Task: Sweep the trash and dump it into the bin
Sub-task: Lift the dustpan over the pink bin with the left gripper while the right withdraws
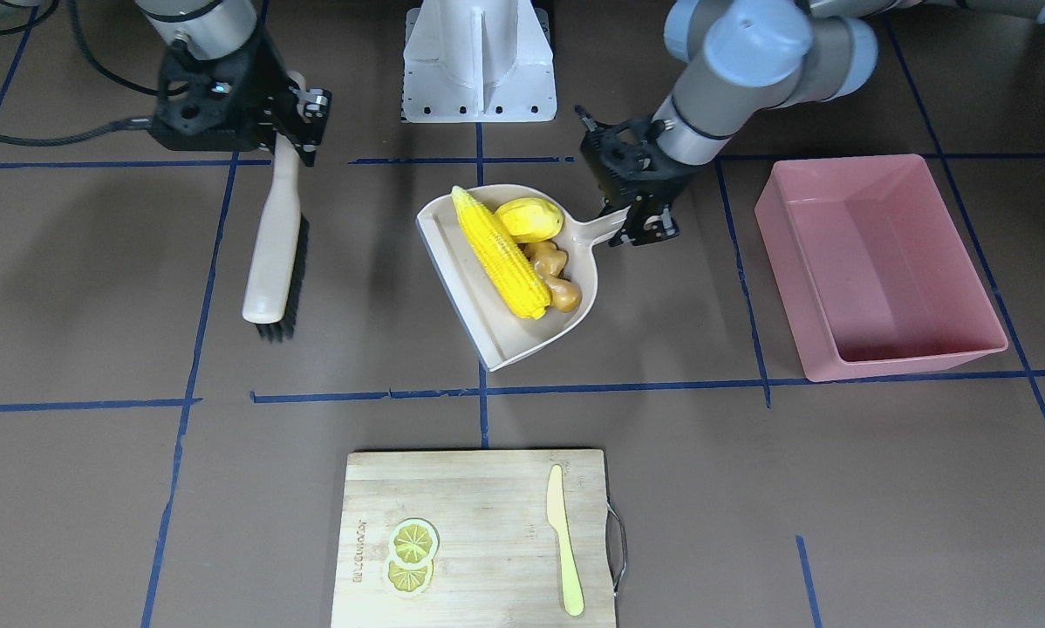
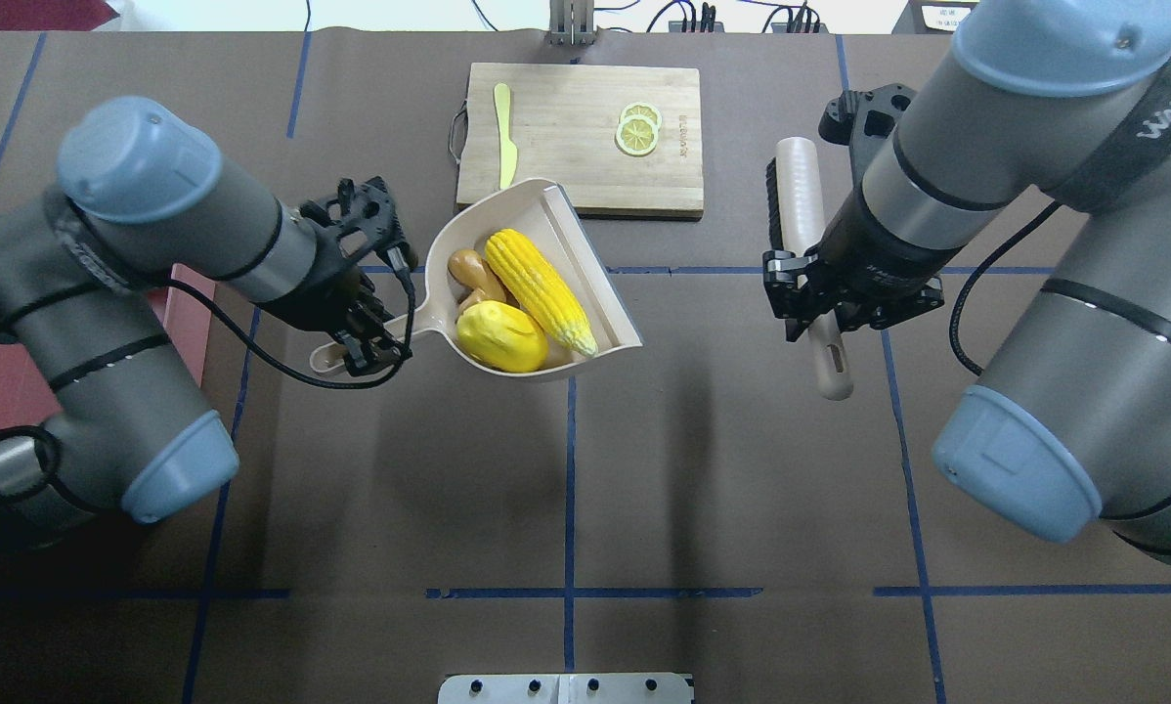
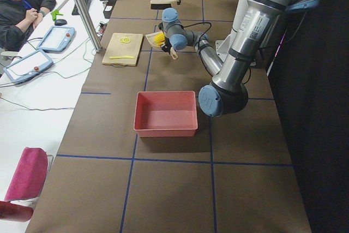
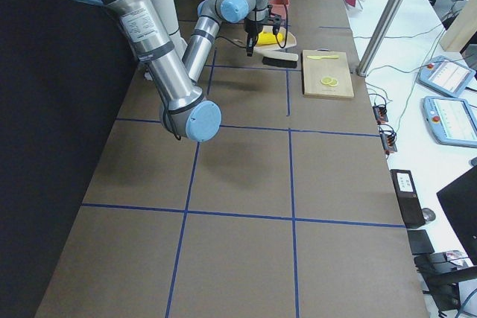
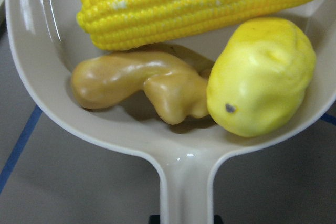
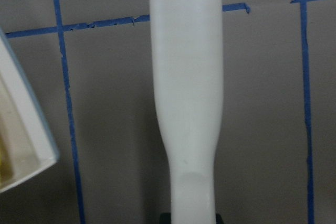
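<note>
Pink plastic is filling the right side of the front-facing frame: the bin [image 1: 871, 262] is sitting open and holding nothing, its long axis running from the upper part of the frame toward the lower right. It is lying well apart from everything else, to the right of the left gripper [image 1: 643, 228], so the left arm is plainly the nearer one.

At the frame's centre the beige dustpan [image 1: 492, 327] is hanging, seemingly clear of the table, judging by its offset shadow in the overhead view. Its handle is pointing right, toward the bin, and its open mouth is facing lower left, away from it. The carry therefore looks like it is going handle-first, with a turn or tip needed before anything is sliding out.

At the left of the frame the brush [image 1: 274, 244] is hanging lengthwise, bristles facing right.

All the trash is riding in the pan: the corn cob [image 1: 498, 253] is lying along it, the yellow oval lump [image 1: 529, 220] is resting next to the handle, and the ginger root [image 1: 556, 277] is tucked between them against the back wall.

The left gripper's jaws are clamping the dustpan handle; the right gripper [image 1: 300, 131] is clenching the brush handle at the upper left.
</note>
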Controlling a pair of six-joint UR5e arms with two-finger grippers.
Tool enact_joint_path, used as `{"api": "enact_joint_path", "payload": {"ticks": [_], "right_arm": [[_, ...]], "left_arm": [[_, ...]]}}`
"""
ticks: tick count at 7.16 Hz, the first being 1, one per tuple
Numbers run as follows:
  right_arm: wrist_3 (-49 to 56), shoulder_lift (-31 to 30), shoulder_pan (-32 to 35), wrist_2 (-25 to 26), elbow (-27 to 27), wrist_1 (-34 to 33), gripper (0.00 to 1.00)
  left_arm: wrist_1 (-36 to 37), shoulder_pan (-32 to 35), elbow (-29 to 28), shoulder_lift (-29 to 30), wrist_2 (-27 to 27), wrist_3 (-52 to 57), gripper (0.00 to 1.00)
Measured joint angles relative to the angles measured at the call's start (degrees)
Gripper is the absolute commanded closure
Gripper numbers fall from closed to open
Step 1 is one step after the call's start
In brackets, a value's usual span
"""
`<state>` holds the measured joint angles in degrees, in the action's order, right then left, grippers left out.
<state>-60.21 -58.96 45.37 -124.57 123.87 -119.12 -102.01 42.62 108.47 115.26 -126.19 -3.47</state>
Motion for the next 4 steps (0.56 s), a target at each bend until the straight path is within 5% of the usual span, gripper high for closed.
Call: {"api": "enact_joint_path", "payload": {"ticks": [4], "right_arm": [[9.9, -9.4, 5.4, 0.0, 4.8, -1.9, 1.0]], "left_arm": [[5.0, 14.6, 11.2, -11.4, -9.8, 2.9, 0.98]]}}
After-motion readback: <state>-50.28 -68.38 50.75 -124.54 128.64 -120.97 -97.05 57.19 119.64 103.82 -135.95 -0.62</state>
